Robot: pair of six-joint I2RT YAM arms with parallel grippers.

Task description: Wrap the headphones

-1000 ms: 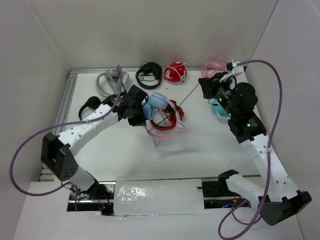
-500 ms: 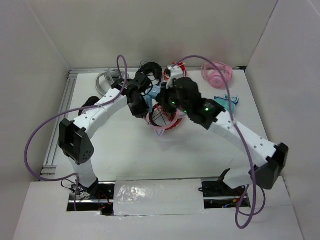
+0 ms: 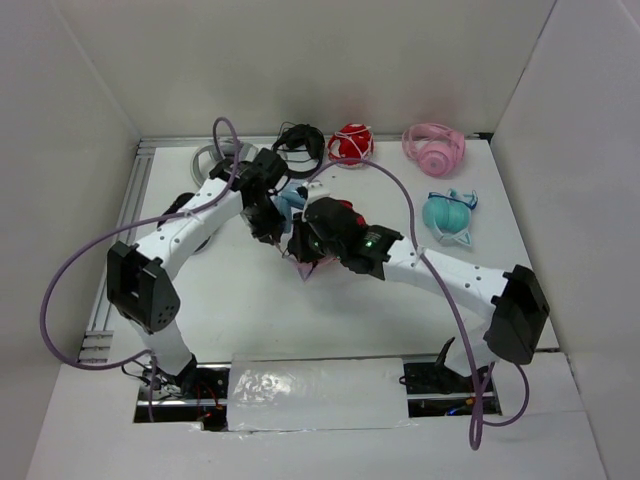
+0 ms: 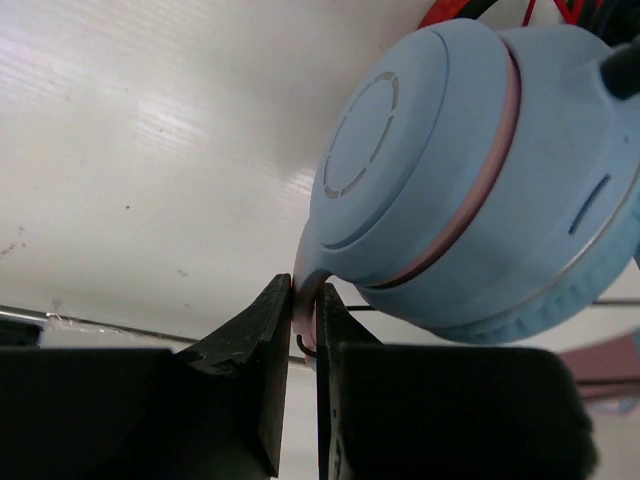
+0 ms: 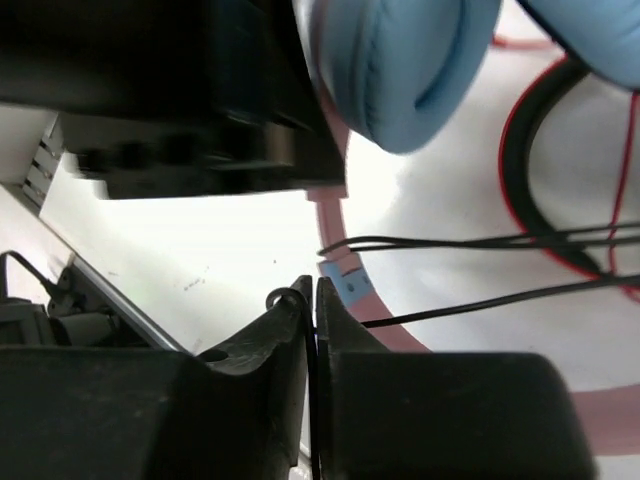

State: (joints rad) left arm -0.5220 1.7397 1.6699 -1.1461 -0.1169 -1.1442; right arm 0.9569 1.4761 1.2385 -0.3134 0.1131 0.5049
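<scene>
Holding at mid-table: light blue over-ear headphones with a pink cat-ear headband [image 3: 292,205], both claws on them.

Left gripper [image 4: 304,293]: fingers narrow, clamped on the pink headband stem just below one round blue earcup [image 4: 450,170]. The earcup sits above and to the right of the fingertips, outer face toward the wrist camera.

Right gripper [image 5: 313,297]: fingers pressed almost together, thin dark cable [image 5: 450,241] pinched in the slit, with a small loop at the left fingertip. Two strands run off to the right over the white table [image 5: 430,190]. The pink band passes just beyond the fingertips, with the blue ear cushion above them.

Top view: left arm [image 3: 185,228] stretches forward and to the right from its base. Right arm [image 3: 450,272] lies low across the table, reaching left. The wrists meet over the headphones, nearly touching. A red-and-black headset [image 5: 518,160] lies close beside them.
</scene>
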